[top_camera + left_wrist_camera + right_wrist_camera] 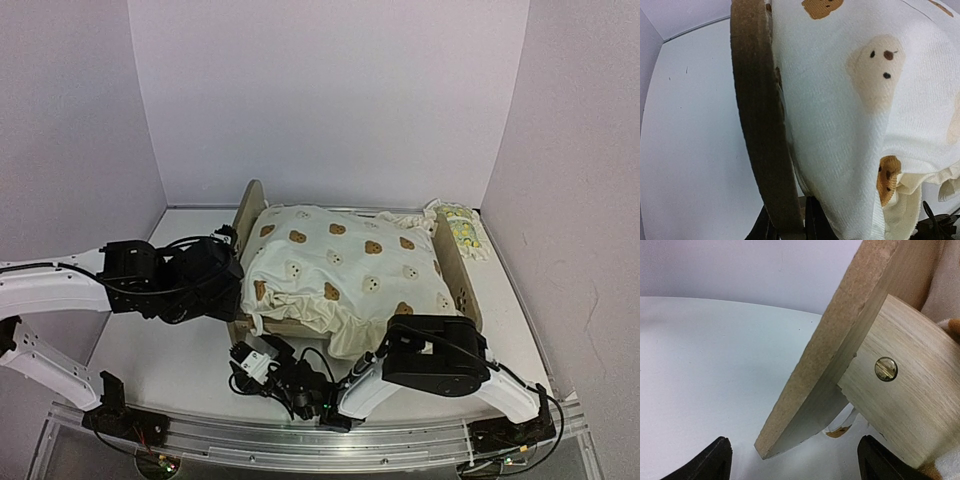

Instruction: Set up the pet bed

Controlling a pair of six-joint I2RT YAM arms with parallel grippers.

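Small light-wood pet bed (249, 208), upright, arch-ended

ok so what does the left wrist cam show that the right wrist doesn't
Only left wrist: the left claw clamped on one end board of the pet bed, bear faces on the cushion. Only right wrist: the right claw open around a board corner, a brass screw in the side rail. Both: bed wood, cushion, white table.

left gripper (790, 229) reaches in from the left, clamped on the pet bed (757, 125) end board; right gripper (790, 460) sits low by the bed's near left corner, fingers spread wide
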